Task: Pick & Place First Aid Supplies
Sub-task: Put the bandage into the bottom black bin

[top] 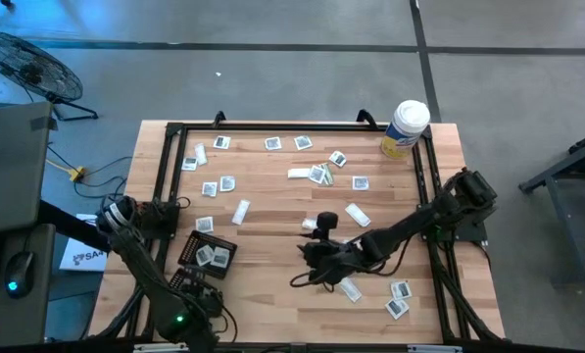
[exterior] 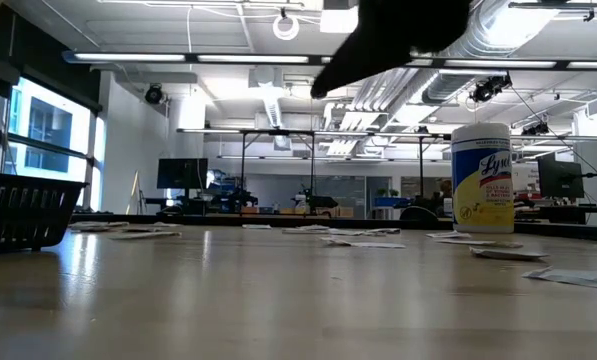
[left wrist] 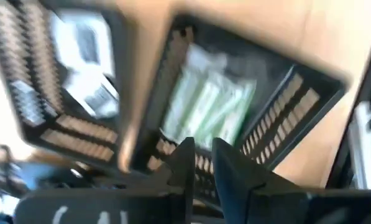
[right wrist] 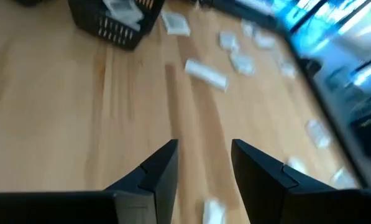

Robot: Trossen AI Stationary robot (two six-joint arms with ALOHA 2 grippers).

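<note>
A: The jaws of the right gripper (right wrist: 204, 168) stand apart with bare wood between them, nothing pinched. It hangs over the middle of the table (top: 272, 294).

B: And the left gripper (left wrist: 201, 165)?

A: Its jaws are nearly together, only a narrow gap, and I see nothing inside the gap. It is above two black mesh trays (top: 208, 255) at the near left corner of the table.

B: What lies under those jaws?

A: Just ahead of them is a tray with pale green packets (left wrist: 210, 106). The tray beside it holds white-grey packets (left wrist: 89, 59). The picture is blurred, so I think the green ones are narrow strips, but I am not sure.

B: Where are the other supplies?

A: Ahead of the right jaws, one long white wrapper (right wrist: 206, 73) lies on the wood, and further on several small square pads (right wrist: 174, 23) near a tray. From above, loose packets are scattered beyond both grippers, and a few lie just beside the right one, toward the near right edge (top: 400, 291).

B: Something else?

A: A white canister with a yellow label (top: 406, 128) stands at the far right corner, well apart from both grippers.
</note>
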